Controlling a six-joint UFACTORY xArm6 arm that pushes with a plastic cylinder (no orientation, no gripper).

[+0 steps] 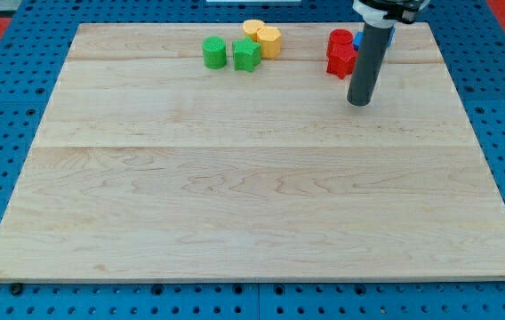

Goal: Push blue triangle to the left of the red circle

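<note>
My tip (359,101) rests on the board near the view's top right, just below and right of two red blocks. The upper red block is the red circle (340,39). A second red block (340,60), shape unclear, sits right below it. Small bits of blue blocks (356,41) show beside the rod, to the right of the red circle; the rod hides most of them, so I cannot make out the blue triangle's shape.
A green circle (214,52) and a green star-like block (246,56) sit at the top centre-left. Two yellow blocks (253,29) (269,41) touch just above and right of them. The wooden board (235,196) lies on a blue pegboard.
</note>
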